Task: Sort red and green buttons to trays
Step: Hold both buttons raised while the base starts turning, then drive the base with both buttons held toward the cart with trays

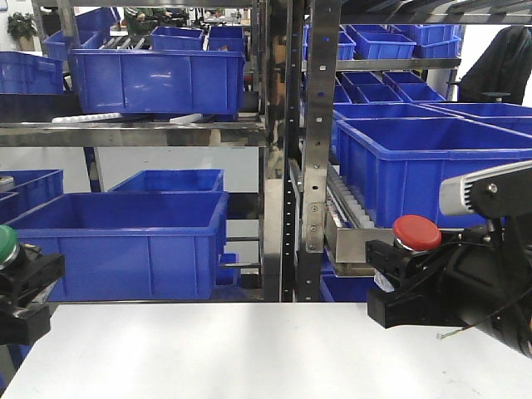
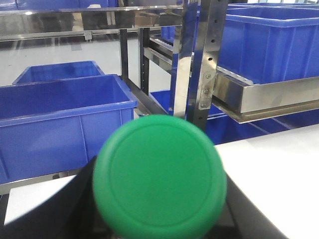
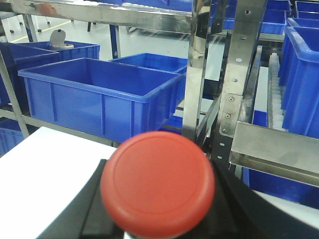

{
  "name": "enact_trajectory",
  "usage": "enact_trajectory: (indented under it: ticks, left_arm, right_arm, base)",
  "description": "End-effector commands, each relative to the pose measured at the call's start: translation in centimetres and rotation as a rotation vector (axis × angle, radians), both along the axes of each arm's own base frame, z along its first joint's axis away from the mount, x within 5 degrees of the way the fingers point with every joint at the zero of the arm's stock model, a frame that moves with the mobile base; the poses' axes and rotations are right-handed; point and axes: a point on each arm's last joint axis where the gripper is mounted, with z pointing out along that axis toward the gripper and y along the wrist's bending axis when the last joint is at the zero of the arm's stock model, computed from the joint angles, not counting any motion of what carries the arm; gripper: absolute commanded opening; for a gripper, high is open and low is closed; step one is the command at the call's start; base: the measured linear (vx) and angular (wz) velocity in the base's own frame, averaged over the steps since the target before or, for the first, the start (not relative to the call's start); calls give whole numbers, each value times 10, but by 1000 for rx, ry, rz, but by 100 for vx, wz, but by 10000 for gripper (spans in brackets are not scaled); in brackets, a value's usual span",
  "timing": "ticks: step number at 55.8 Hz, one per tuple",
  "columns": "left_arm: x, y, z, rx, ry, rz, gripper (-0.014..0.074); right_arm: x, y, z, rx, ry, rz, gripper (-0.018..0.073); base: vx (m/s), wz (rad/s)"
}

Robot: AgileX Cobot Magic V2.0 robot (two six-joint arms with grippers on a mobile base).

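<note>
The green button (image 1: 7, 243) is raised above the white table (image 1: 249, 349) at the far left edge, and my left gripper (image 1: 25, 278) is shut on its dark block. In the left wrist view its round green cap (image 2: 159, 177) fills the space between the black fingers (image 2: 75, 209). On the right, my right gripper (image 1: 399, 266) is shut on the red button (image 1: 416, 232), also held above the table. The red cap (image 3: 157, 181) sits between that gripper's black fingers (image 3: 239, 209). Neither of the trays is in view.
Behind the table stands a metal rack with an upright post (image 1: 316, 150) in the middle. Deep blue crates fill its shelves: one low on the left (image 1: 125, 245), one above it (image 1: 158, 79), another on the right (image 1: 432, 162). A steel shelf edge (image 3: 274, 149) juts toward the right arm.
</note>
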Motion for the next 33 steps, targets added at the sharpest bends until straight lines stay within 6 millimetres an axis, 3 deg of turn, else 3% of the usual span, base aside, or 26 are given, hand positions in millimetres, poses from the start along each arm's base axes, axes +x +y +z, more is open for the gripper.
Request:
enact_trajectory:
  ticks: [1,33]
  left_arm:
    - [-3,-1,22,-59,-127,-10,0]
    - [-3,-1,22,-59,-127,-10,0]
  right_arm:
    - [-6,1,20,34,-95,41,11]
    - [-6,1,20,34,-95,41,11]
  base:
    - [-5,-3]
    - [-10,6]
